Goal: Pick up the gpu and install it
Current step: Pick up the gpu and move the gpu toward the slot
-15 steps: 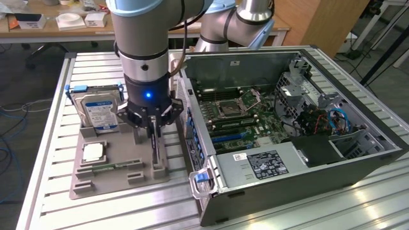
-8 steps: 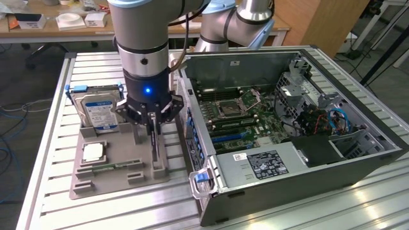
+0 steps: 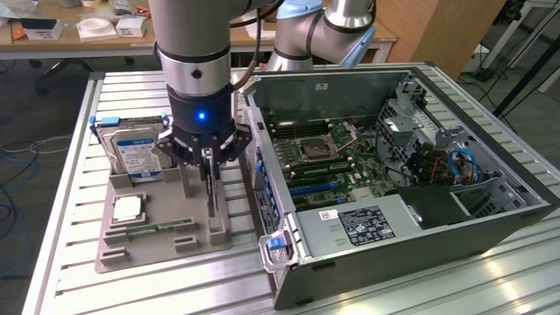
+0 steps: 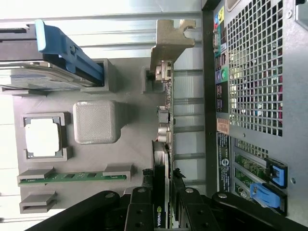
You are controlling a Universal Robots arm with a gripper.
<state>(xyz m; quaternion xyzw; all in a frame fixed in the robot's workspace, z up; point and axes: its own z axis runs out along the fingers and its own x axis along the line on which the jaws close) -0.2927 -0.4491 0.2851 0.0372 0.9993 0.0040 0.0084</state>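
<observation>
Over the grey holder tray, I am holding my gripper narrow on the gpu. My fingers are pressing its two flat faces, well apart from the silver bracket at the far end. The card is standing upright on its long edge, with the lower edge down at the tray's slot. I cannot tell whether it is resting there or hanging just clear.

In the exterior view the hard drive is standing at nine o'clock from me, the memory stick is lying at seven o'clock, and the open computer case is sitting at three o'clock.

I am judging this card to be light and stiff but fragile — a thin board that is carrying small parts and, I expect, bare contacts along its lower edge. The black face is looking smooth, so it may be slipping or pivoting between my pads if I am squeezing too lightly, while a hard squeeze is risking the board. The flat faces near the upper edge are seeming the safest hold, keeping clear of the bracket and the bottom edge
</observation>
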